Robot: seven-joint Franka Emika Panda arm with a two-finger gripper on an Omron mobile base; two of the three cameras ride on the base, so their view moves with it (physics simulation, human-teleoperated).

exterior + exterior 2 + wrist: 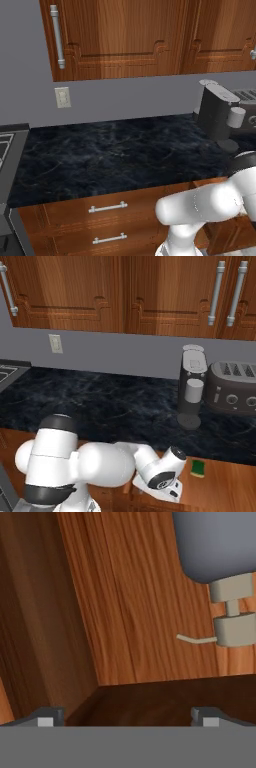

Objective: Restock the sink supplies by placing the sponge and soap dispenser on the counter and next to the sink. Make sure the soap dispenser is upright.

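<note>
The claw (125, 714) stands wide open with nothing between its tips, reaching down into a wooden drawer (130, 587) below the counter edge. Just ahead of it lies the soap dispenser (220, 552), a grey bottle on its side on the wood floor of the drawer, its pale pump head and thin spout pointing toward the drawer's near wall. The claw isn't touching it.

From the right base view, the white hand (162, 476) dips into the open drawer (225, 481), and a small green sponge (198, 468) sits on the drawer's bottom just beside it; I think it lies flat, though it's small from here.

Above the drawer runs the black veined counter (100, 401). On it, toward the right, a dark coffee machine (192, 386) stands with a toaster (234, 387) right next to it. A pale wall outlet (62, 97) sits on the grey wall under the wooden upper cabinets (125, 35).
</note>
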